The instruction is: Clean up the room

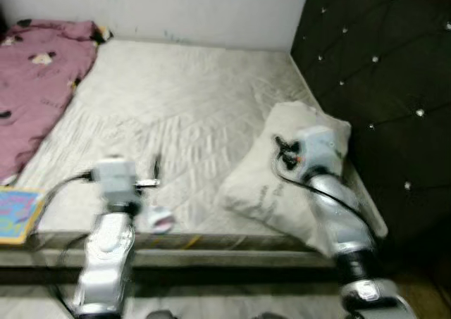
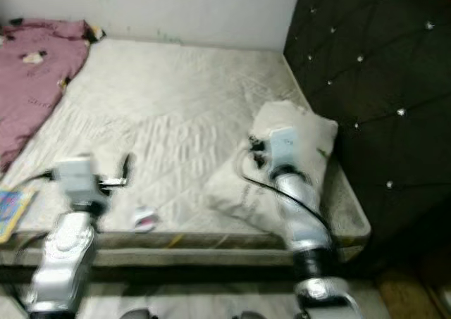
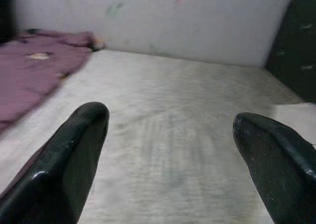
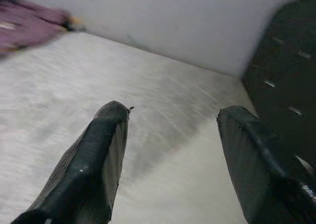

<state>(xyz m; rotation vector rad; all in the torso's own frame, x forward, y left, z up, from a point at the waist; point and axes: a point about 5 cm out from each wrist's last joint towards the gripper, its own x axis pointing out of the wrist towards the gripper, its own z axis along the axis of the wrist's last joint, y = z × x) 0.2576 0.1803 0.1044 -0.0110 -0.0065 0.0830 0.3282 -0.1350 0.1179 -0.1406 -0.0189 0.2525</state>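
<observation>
Pillow (image 1: 282, 171) under right gripper (image 4: 170, 155)

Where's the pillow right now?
The pillow lies on the mattress's right side, against the black headboard, under the right arm.

Pale quilted mattress (image 1: 190, 115), pink blanket (image 1: 32, 86) w/ dark spots, black studded headboard (image 1: 380, 72), off-white pillow (image 1: 282, 171).
</observation>
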